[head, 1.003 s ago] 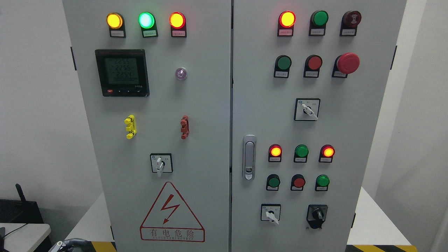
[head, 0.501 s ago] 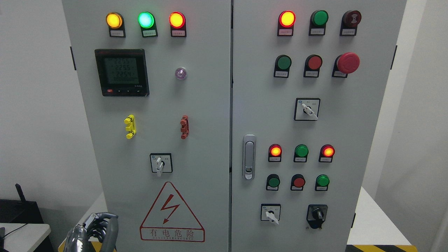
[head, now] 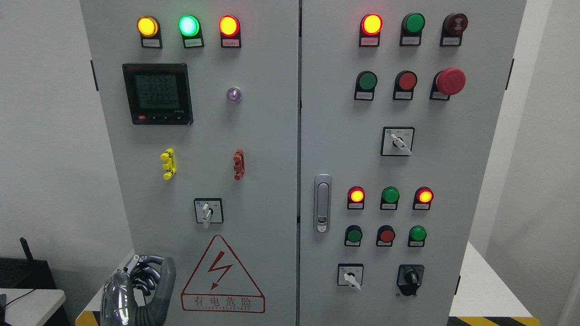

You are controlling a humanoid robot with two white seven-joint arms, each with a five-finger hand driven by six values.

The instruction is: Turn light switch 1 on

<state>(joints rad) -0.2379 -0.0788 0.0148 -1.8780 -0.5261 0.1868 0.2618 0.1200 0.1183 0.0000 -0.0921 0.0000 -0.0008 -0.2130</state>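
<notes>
Grey-gloved, my left hand sits at the lower left of the frame with fingers curled, holding nothing. I take the rotary switch at centre-left to be switch 1: up and right of them, lever vertical.

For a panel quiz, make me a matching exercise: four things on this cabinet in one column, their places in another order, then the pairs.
Things:
1. digital meter
2. mushroom-head red button
3. warning triangle
4. door latch

Places:
A. upper right of the right door
B. left edge of the right door, mid-height
C. upper left of the left door
D. bottom of the left door, beside the left hand

Pairs: 1-C, 2-A, 3-D, 4-B
</notes>
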